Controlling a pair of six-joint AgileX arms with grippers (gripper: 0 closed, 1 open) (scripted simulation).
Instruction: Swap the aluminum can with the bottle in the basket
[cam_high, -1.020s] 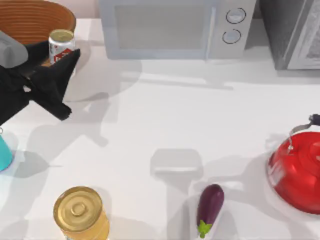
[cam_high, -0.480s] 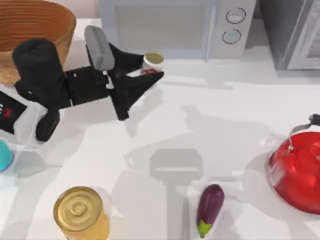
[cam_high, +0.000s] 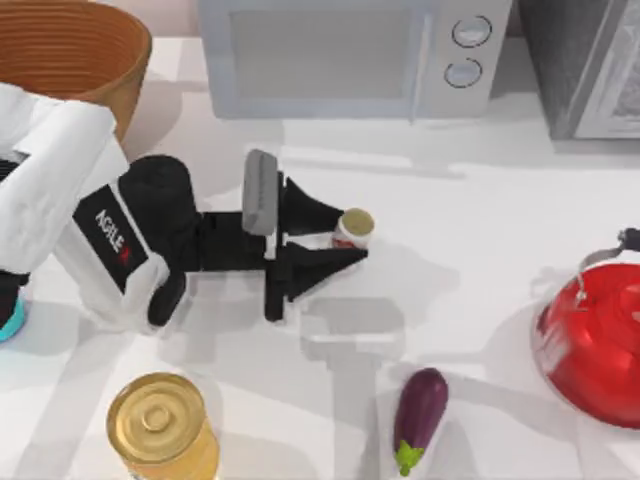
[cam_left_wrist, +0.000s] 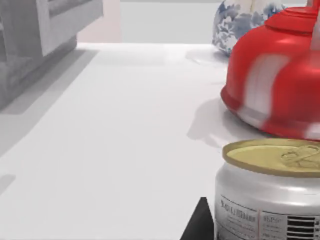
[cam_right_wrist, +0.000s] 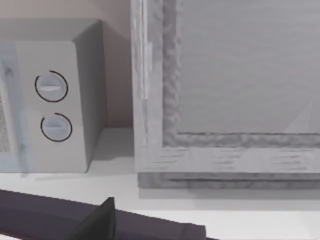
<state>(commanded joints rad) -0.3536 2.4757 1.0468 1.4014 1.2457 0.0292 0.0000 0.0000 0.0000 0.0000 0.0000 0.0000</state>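
Note:
My left gripper (cam_high: 348, 238) reaches out over the middle of the table and is shut on the aluminum can (cam_high: 353, 227), a small white and red cylinder with a dull gold top. The can stands upright between the two black fingers (cam_high: 322, 263). In the left wrist view the can (cam_left_wrist: 270, 195) is close up. The wicker basket (cam_high: 120, 62) stands at the far left corner; what lies inside it is hidden. A sliver of the teal bottle (cam_high: 8, 322) shows at the left edge, under my left arm. My right gripper (cam_right_wrist: 100, 222) faces the grey cabinet.
A microwave (cam_high: 340, 55) and a grey cabinet (cam_high: 590, 65) line the far edge. A red kettle (cam_high: 595, 340) stands at the right, and beyond it a blue-and-white vase (cam_left_wrist: 240, 25). A large gold can (cam_high: 160, 425) and an eggplant (cam_high: 420, 405) sit near the front.
My left arm has carried the aluminum can from beside the basket rightward and toward the front, to the table's middle. The kettle, eggplant and large can have stayed put.

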